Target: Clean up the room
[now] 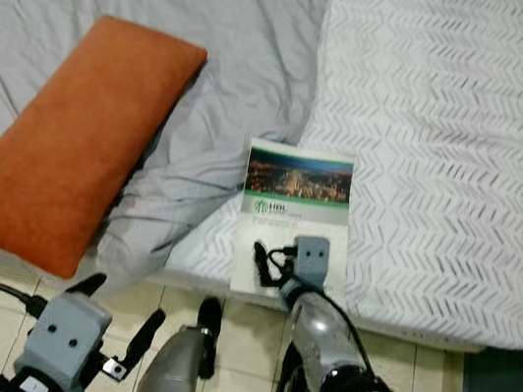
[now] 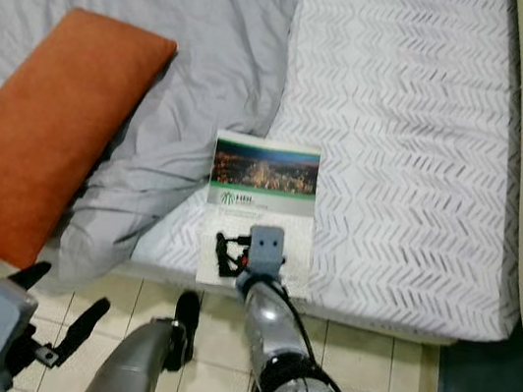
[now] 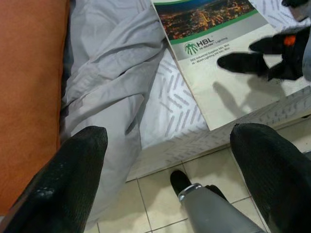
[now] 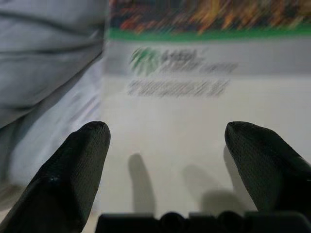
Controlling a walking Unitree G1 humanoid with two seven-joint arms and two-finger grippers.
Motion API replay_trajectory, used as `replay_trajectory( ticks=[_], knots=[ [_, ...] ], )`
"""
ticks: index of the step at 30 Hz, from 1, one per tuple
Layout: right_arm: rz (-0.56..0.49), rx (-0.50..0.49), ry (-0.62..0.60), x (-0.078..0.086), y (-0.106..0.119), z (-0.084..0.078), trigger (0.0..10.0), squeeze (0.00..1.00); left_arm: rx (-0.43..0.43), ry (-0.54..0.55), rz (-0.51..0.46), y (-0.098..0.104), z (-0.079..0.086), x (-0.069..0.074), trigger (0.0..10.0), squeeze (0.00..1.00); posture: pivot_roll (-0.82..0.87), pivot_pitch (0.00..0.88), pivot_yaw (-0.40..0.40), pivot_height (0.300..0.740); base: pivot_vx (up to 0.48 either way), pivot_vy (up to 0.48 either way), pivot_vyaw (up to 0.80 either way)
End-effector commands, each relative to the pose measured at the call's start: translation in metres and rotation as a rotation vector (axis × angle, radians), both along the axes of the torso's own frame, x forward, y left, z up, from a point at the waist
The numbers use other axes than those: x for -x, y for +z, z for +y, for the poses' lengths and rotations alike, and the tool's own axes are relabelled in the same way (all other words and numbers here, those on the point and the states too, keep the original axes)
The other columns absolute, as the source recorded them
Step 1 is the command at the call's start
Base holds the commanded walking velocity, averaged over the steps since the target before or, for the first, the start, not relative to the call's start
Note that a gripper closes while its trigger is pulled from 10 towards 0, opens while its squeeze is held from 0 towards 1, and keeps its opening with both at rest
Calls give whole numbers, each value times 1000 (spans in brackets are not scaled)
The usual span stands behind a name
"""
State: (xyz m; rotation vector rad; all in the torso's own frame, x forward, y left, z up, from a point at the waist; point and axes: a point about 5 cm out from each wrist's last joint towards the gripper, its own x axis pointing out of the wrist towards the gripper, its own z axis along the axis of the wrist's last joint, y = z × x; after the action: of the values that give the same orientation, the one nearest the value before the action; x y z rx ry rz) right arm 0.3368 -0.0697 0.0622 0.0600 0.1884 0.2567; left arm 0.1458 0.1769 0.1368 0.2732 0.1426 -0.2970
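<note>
Booklet (image 4: 194, 121) print blurred, unreadable in right wrist view; orange pillow (image 1: 66, 140) cut off at frame edge.

The white paper catalogue (image 1: 294, 223) had a smooth, glossy cover. At its nine o'clock, the orange rectangular pillow (image 1: 68, 142) looked matt and fuzzy; the grey bedsheet (image 1: 236, 43) was creased cloth.
</note>
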Motion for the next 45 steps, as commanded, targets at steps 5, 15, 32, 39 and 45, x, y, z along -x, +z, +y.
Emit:
replay_trajectory(
  ticks=[5,15,32,39,45],
  knots=[
    [106,13,16,3,-11,5,10000,0,-12,31,9,10,3,0,10000,0,357,648,75,740,0,0,0],
    [322,-115,-21,19,-35,14,10000,0,-11,68,13,31,1,21,10000,0,417,700,96,740,0,0,0],
    [192,333,-605,10,-24,-133,10000,0,-24,15,45,35,4,18,10000,0,356,686,126,740,0,0,0],
    [204,298,-744,13,-20,-161,10000,0,-23,3,45,31,7,9,10000,0,326,679,124,740,0,0,0],
    [320,-5,-746,18,-38,-130,10000,0,-8,-6,49,27,4,4,10000,0,307,669,114,740,0,0,0]
  ],
)
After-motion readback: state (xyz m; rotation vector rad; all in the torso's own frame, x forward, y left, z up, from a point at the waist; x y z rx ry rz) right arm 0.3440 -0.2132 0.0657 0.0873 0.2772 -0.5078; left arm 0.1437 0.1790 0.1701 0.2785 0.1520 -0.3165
